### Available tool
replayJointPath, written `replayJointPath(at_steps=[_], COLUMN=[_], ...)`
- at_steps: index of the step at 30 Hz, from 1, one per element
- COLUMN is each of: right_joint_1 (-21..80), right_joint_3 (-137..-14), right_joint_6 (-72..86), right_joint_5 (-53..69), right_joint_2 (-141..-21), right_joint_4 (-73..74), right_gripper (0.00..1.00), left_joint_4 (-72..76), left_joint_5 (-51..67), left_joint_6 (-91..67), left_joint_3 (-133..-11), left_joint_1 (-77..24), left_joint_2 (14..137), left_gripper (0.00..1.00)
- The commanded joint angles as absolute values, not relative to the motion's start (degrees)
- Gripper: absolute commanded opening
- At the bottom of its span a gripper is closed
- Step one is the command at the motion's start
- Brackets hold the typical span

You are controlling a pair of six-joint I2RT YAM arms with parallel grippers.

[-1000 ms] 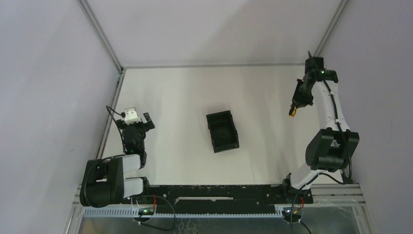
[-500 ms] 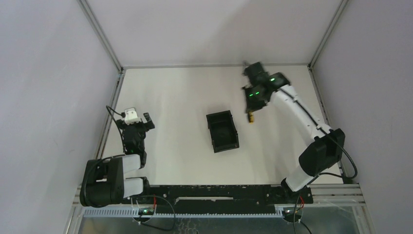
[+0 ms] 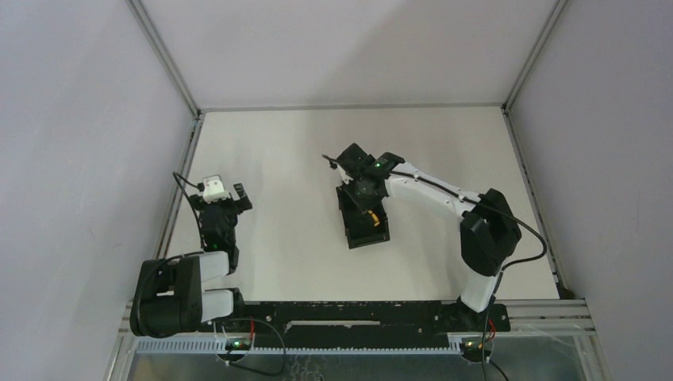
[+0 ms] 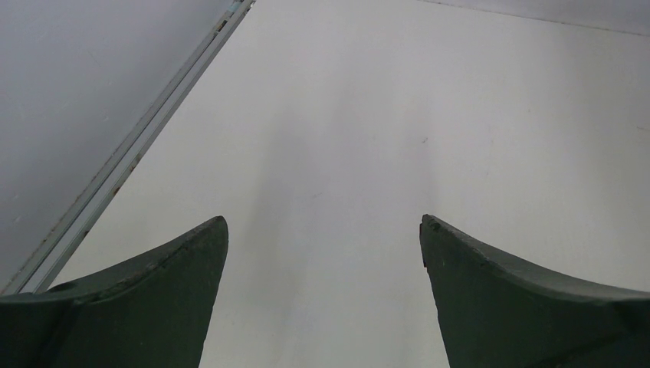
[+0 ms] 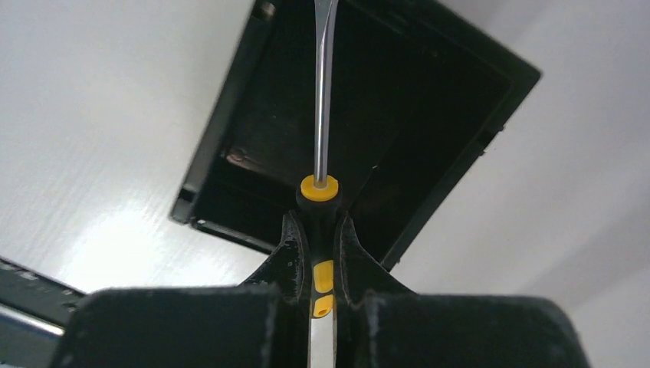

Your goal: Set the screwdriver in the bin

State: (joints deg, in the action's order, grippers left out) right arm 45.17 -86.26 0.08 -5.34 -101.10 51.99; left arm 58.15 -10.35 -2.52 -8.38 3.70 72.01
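Observation:
The black bin stands mid-table. My right gripper hangs over its far end, shut on the screwdriver, whose yellow-and-black handle shows below the fingers. In the right wrist view the gripper clamps the yellow-and-black handle of the screwdriver. Its thin shaft points out over the open bin, held above the bin's floor. My left gripper rests at the table's left side, open and empty. In the left wrist view it shows only bare table between the fingers.
A metal frame rail runs along the table's left edge, close to the left gripper. Another rail borders the right edge. A black bar with cables lies across the near edge by the arm bases.
My right arm has swung from the far right of the table leftward to over the bin, carrying the screwdriver. The left arm has not moved.

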Motion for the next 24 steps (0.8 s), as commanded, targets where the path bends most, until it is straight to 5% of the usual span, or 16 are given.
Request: replayJointPath(at_steps=[1, 6, 13, 24], right_joint_1=[45.5, 45.6, 45.6, 44.1], right_joint_3=[-82.2, -79.8, -79.9, -80.0], right_joint_6=[-2.6, -2.5, -0.3, 3.1], right_joint_5=[-7.3, -6.1, -7.2, -8.8], right_joint_2=[-102.1, -104.3, -104.2, -90.2], right_joint_4=[46.0, 43.2, 42.3, 43.4], right_gripper=[0.0, 0.0, 0.43, 0.47], left_joint_4=[60.5, 60.5, 60.5, 60.5], left_joint_5=[-10.6, -10.6, -10.6, -10.6], left_joint_6=[-1.5, -1.5, -1.5, -1.4], left_joint_3=[-11.0, -11.0, -11.0, -11.0], left_joint_1=[3.4, 3.3, 3.4, 3.3], left_joint_2=[72.1, 72.1, 72.1, 72.1], left_gripper=[1.0, 1.0, 1.0, 1.0])
